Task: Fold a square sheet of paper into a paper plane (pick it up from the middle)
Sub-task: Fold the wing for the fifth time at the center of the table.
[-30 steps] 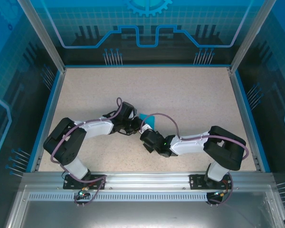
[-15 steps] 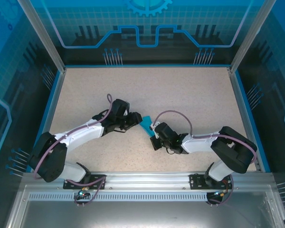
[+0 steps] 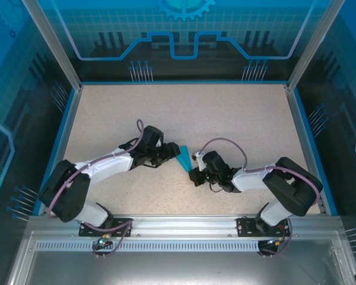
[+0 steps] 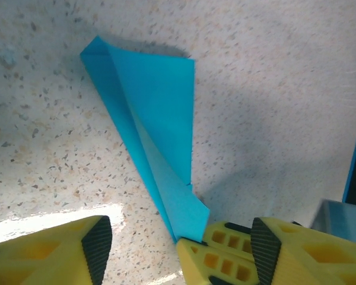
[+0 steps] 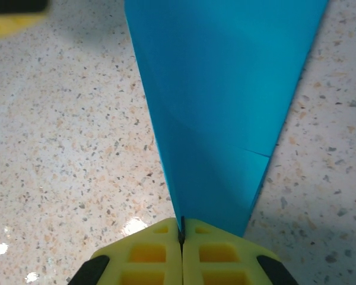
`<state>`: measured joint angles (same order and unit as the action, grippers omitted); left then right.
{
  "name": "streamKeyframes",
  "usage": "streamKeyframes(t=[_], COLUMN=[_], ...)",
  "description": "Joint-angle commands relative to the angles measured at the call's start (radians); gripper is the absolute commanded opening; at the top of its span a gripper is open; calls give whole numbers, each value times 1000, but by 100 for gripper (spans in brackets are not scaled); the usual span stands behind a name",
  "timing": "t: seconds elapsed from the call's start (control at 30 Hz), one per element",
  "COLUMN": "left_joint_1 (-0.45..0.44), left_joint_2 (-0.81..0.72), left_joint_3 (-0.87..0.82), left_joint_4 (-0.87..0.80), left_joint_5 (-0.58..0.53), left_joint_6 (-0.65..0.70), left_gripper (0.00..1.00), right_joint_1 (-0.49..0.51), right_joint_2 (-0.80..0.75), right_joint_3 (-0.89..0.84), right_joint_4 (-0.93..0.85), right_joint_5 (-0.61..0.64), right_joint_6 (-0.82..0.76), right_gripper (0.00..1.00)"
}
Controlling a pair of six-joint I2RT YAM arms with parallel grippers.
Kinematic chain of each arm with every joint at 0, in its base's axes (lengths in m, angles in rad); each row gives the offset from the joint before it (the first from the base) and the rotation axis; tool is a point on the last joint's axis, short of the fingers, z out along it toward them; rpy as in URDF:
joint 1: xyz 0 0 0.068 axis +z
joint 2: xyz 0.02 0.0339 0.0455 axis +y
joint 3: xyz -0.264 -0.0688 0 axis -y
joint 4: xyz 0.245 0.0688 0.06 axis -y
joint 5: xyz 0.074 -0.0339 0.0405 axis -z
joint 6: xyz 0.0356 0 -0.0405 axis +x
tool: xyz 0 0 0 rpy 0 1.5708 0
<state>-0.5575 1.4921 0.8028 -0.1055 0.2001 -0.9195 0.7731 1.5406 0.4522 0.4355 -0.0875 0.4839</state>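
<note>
The sheet of paper (image 4: 157, 113) is bright cyan-blue and folded into a slim pointed dart, the paper plane (image 3: 183, 157). It lies low over the speckled table, mid-table between the two arms. My right gripper (image 5: 182, 236) is shut on its narrow end, and the paper (image 5: 225, 89) fans out away from the jaws. My left gripper (image 4: 181, 246) stands open just left of the plane (image 3: 169, 155), its pads apart on either side of the right gripper's yellow fingers (image 4: 216, 258). The left pads (image 4: 98, 246) touch no paper.
The speckled table (image 3: 237, 119) has a blue raised rim on the left (image 3: 67, 127) and right (image 3: 302, 127). An aluminium rail (image 3: 178, 222) runs along the near edge by the arm bases. Glass walls enclose the back and sides.
My left gripper has opened and let go of the paper. The right gripper has turned, still shut on the dart's end. More of the paper shows from above.
</note>
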Motion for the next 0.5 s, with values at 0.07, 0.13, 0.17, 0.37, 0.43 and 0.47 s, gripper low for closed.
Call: streamKeyframes(t=[0.07,0.13,0.17,0.37,0.43,0.47], left_joint_1=[-2,-2,-2,-2,-2,-2], left_joint_2=[98,122,132,212,237,246], left_joint_3=[109,124,132,227,242,249], left_joint_4=[-91,-99,-97,-195,-221,-233], left_joint_5=[52,57,64,100,108,109], left_joint_6=[-37,-55,-66,-67,-68,-76], left_gripper=[69,70,71,67,64,60], right_joint_1=[-10,-7,-5,5,8,9], right_joint_2=[-7,-4,-1,4,5,8], right_joint_3=[-14,-13,-9,-3,1,3], right_joint_4=[33,31,28,15,9,9], right_joint_5=[-14,-13,-10,2,6,11], right_joint_6=[5,-1,-6,-23,-27,-28], right_gripper=[7,7,8,9,9,9])
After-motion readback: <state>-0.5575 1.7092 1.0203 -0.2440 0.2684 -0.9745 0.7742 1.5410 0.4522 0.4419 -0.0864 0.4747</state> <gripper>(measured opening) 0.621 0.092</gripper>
